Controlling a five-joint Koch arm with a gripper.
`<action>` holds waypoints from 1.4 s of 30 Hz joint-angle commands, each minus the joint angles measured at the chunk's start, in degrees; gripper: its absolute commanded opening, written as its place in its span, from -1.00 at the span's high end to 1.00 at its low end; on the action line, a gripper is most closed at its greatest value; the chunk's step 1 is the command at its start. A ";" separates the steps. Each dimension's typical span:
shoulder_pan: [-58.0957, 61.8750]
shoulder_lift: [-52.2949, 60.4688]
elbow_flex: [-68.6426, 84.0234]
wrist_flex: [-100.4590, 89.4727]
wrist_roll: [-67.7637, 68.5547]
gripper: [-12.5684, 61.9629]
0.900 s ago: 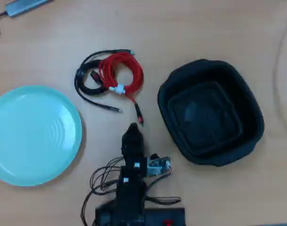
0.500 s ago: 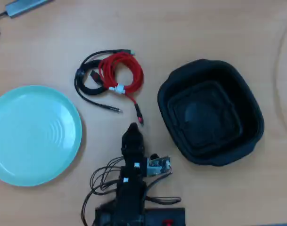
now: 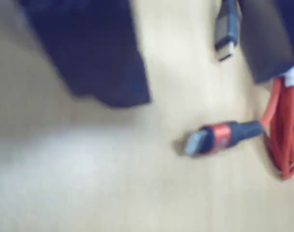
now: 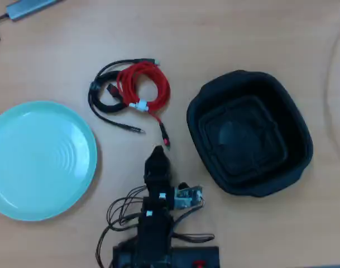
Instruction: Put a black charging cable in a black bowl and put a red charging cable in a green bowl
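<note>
In the overhead view the red charging cable point(image 4: 143, 86) lies coiled on the table, overlapping the black charging cable point(image 4: 100, 102) on its left. The green bowl point(image 4: 24, 134) rests at the left and the black bowl point(image 4: 295, 167) at the right; both hold nothing. My gripper point(image 4: 157, 152) points at the cables from just below the red plug point(image 4: 165, 138), touching nothing. The blurred wrist view shows the red plug point(image 3: 212, 138), the red coil point(image 3: 286, 125), a black plug point(image 3: 227, 26) and dark finger shapes point(image 3: 96, 53). The jaws are partly apart.
The arm's base and loose wires point(image 4: 153, 234) sit at the bottom centre. A grey device point(image 4: 30, 6) with a cord lies at the top left corner. Bare wood separates the two bowls around the cables.
</note>
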 commanded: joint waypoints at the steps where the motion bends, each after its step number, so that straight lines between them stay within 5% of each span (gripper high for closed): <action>1: -0.62 5.36 1.49 5.01 -1.05 0.14; 11: -10.20 5.36 -7.47 9.67 -0.70 0.14; 17: -17.84 3.78 -30.15 33.31 -1.05 0.14; 42: -30.15 -57.83 -113.38 84.37 25.22 0.14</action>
